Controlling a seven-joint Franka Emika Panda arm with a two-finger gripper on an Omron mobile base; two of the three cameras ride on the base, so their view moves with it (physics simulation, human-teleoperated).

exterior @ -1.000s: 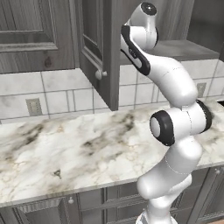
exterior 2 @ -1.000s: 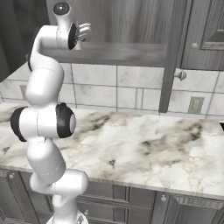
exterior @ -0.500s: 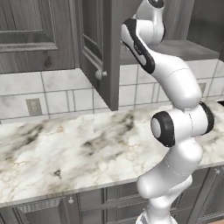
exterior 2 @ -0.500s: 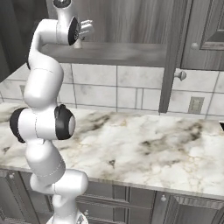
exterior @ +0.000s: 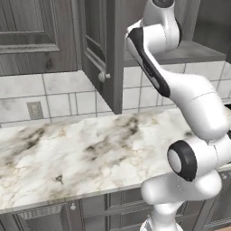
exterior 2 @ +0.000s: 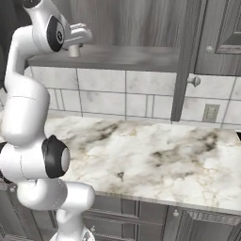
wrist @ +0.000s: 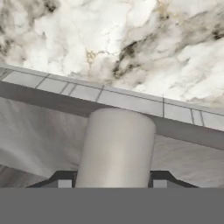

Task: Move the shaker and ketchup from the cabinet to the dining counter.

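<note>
Shaker: off cabinet shelf, pinched between fingers, apparently gripped; already lifted clear; ketchup untouched as far as seen; both transfers to dining bench remain.

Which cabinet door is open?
The door next to the arm: it stands out over the counter, its edge toward us. The door above the outlet lies flat, shut.
</note>
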